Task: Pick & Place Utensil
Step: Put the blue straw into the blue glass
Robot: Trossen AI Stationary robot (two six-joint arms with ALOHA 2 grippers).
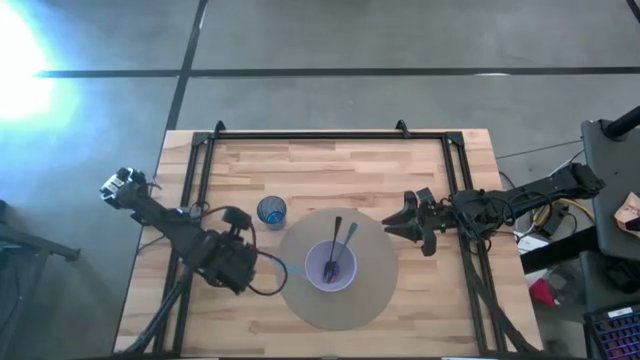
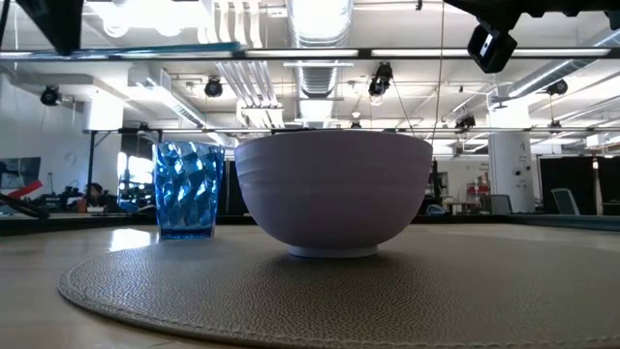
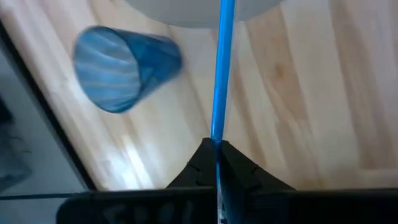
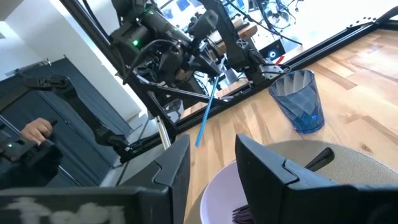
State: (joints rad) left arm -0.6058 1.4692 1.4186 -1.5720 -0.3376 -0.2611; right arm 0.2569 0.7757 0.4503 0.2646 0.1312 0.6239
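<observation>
The bowl (image 1: 331, 265) is already holding 2 utensils (image 1: 338, 252); the left gripper (image 3: 217, 163) is gripping a blue utensil (image 3: 221, 74), pointing ahead of its fingers. The right gripper (image 4: 211, 165) is hanging open beside the bowl.

A blue faceted tumbler (image 1: 271, 211) stands upright on the bare wood of the tabletop (image 1: 330, 165), just off the left far edge of the round grey placemat (image 1: 375, 290). A black metal frame (image 1: 300, 135) runs along the tabletop's far edge and down both sides. Around it lies a grey concrete floor (image 1: 400, 40) crossed by dark lines. Level across the table, the room behind shows white ceiling ducts (image 2: 320, 19) and hanging lights.
</observation>
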